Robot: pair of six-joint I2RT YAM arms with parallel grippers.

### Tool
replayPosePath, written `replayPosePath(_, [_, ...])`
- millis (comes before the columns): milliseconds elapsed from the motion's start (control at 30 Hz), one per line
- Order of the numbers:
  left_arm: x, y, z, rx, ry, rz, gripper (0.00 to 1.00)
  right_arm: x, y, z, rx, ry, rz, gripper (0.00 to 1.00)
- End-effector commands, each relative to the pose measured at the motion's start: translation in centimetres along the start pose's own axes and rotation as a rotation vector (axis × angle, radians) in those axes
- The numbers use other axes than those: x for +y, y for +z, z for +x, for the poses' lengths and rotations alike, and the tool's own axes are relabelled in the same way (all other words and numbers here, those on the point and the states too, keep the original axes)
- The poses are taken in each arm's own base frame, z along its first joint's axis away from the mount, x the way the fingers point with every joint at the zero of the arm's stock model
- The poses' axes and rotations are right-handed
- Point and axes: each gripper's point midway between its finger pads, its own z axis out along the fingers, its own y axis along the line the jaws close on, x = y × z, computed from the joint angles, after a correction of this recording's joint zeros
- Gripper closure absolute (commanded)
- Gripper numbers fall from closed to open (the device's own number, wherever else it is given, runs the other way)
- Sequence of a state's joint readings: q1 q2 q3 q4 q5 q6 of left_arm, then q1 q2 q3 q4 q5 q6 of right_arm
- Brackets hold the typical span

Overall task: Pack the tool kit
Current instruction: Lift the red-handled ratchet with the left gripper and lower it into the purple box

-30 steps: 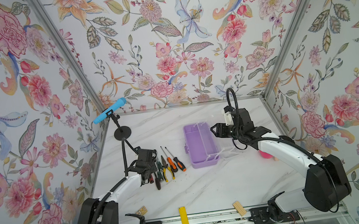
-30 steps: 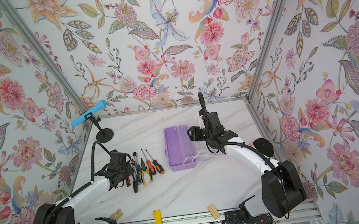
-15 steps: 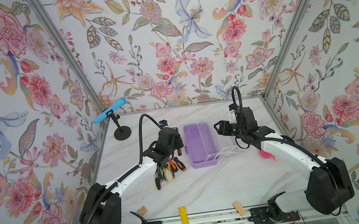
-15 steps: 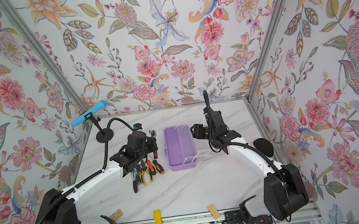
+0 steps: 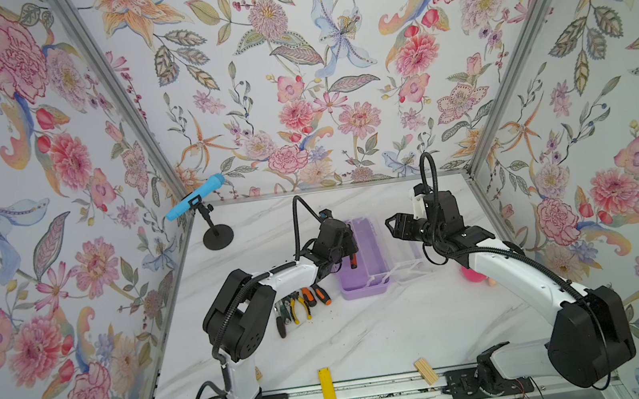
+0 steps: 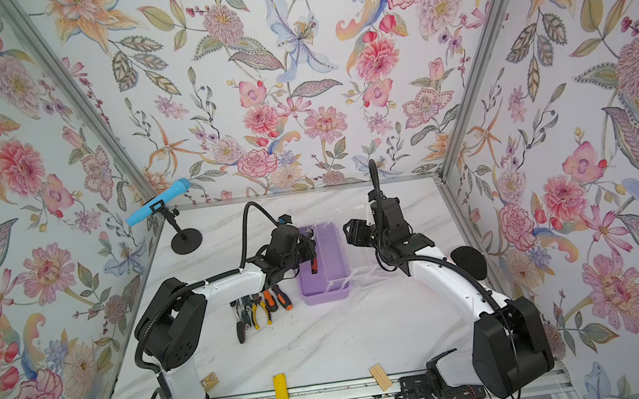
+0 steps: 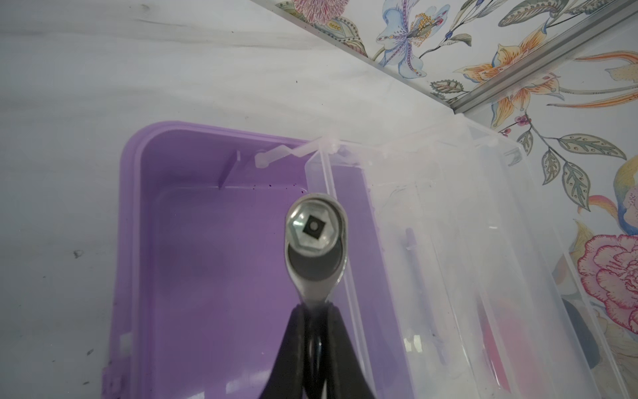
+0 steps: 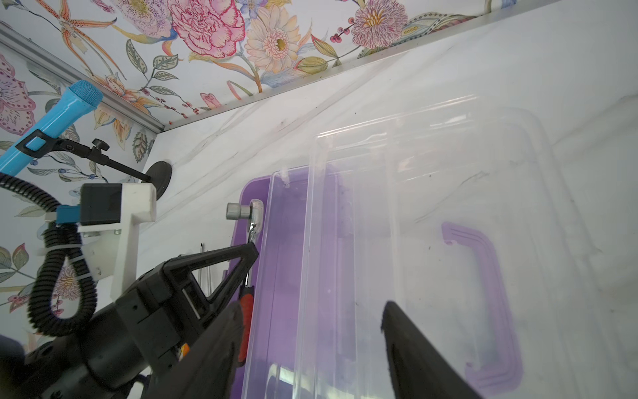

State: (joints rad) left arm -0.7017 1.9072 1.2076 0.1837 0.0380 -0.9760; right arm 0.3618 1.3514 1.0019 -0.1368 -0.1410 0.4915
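Observation:
The tool kit case lies open, lilac base [image 5: 370, 244] [image 6: 328, 249] [image 7: 207, 259] beside its clear lid [image 5: 413, 255] [image 8: 448, 207] with a purple handle [image 8: 490, 293]. My left gripper [image 5: 347, 247] [image 6: 308, 252] [image 7: 316, 307] is shut on a ratchet [image 7: 316, 235] [image 8: 253, 214] with a socket on its head, held over the base. The ratchet's red-black handle [image 5: 353, 261] hangs below. My right gripper [image 5: 392, 226] [image 6: 349, 232] [image 8: 312, 311] hovers open above the lid. Orange-black screwdrivers [image 5: 315, 293] and yellow-handled pliers [image 5: 298, 308] lie left of the case.
A blue microphone [image 5: 194, 198] on a black stand [image 5: 218, 239] is at the back left. A flat yellow bar [image 5: 326, 382] and a wooden block [image 5: 426, 371] lie at the front edge. A pink object [image 5: 472, 274] shows behind the right arm.
My left arm has swung right from the row of tools to the case, carrying the ratchet. The right gripper has hardly moved.

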Motion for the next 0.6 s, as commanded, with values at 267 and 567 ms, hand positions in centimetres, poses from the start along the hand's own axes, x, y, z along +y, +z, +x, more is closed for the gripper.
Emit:
replayPosePath(267, [-0.4, 1.5, 1.0, 0.026, -0.074, 0.015, 1.00, 0.3, -0.7, -0.7, -0.030, 0.019, -0.023, 0.34])
replayPosePath(567, [0.4, 0.4, 0.7, 0.010, -0.035, -0.003, 0.76, 0.5, -0.8, -0.7, -0.024, 0.018, -0.032, 0.34])
